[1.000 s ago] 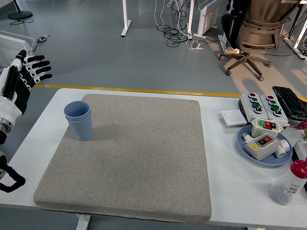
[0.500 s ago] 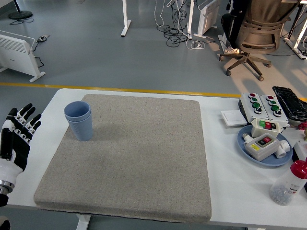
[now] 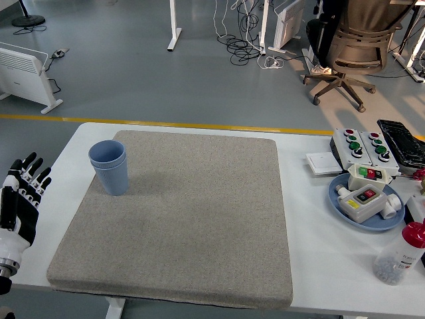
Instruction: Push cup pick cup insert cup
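While the left hand (image 3: 21, 199), black w/ white segments, hovers at the table's left edge, fingers spread wide & holding nothing, the two stacked pale-blue plastic cups (image 3: 109, 166) stand upright to its right & a bit farther out, well apart from it, on the grey felt mat (image 3: 192, 219). Far to the hand's right: blue plate (image 3: 342, 207) w/ switch boxes, red-capped clear bottle (image 3: 400, 252). Right hand not visible.

Black left hand (image 3: 21, 199) with white finger joints
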